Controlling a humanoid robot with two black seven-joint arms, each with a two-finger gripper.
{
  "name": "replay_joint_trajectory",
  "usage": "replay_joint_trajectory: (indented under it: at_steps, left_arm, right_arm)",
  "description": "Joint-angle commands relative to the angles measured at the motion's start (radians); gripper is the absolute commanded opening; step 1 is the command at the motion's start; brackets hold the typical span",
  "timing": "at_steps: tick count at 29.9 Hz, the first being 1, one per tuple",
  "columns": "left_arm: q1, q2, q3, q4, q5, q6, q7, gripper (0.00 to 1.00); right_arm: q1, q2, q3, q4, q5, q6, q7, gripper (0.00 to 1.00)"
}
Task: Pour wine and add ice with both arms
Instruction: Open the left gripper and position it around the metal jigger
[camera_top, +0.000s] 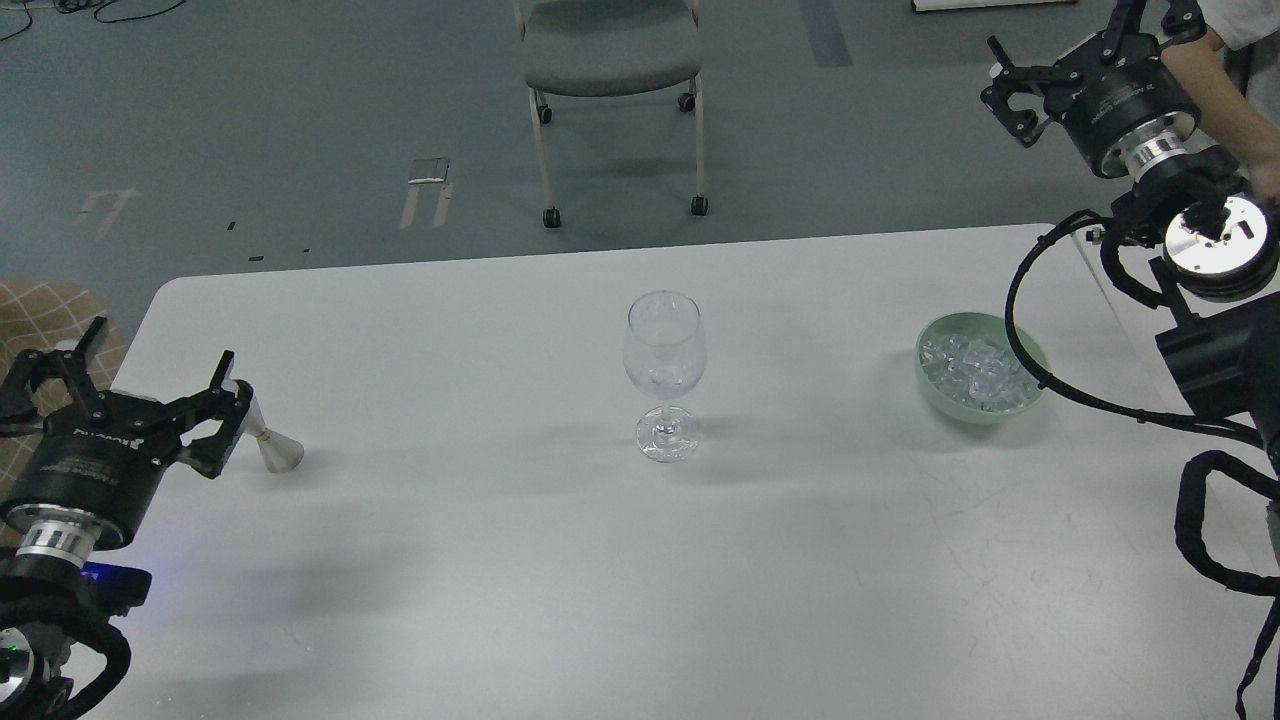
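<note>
Jaws: left gripper (150, 375) open, empty; right gripper (1005, 85) open, empty.
Flask (268, 440): upright, touching left jaws' near side.
Glass (664, 375): mid-desk, rightward.

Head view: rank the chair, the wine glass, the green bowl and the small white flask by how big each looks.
1. Chair, largest though farthest back and cut off at the top.
2. Wine glass and green bowl: too close to rank, one tall, one wide.
3. Small white flask, partly hidden by the left gripper.
</note>
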Motion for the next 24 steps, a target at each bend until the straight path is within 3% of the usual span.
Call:
replay_joint_trajectory:
  at_steps: [1,6,16,24]
  left_arm:
    - [0.033,-0.008,-0.003,-0.003,0.005,-0.004,-0.001,0.98]
    - [0.086,-0.016,-0.004,-0.004,0.008,-0.066,-0.001,0.98]
    - [0.101,-0.161,-0.003,0.037,0.213,-0.093,0.000,0.98]
    - [0.096,-0.238,-0.003,0.092,0.218,-0.096,0.017,0.97]
  right_arm:
    - [-0.011,-0.004,-0.001,0.000,0.000,0.000,0.000,1.00]
    - [-0.014,-0.004,0.000,0.003,0.000,-0.002,0.000,1.00]
    - [-0.035,-0.004,-0.001,0.002,-0.002,-0.002,0.000,1.00]
    - [-0.035,-0.004,-0.006,0.002,-0.005,-0.008,0.000,1.00]
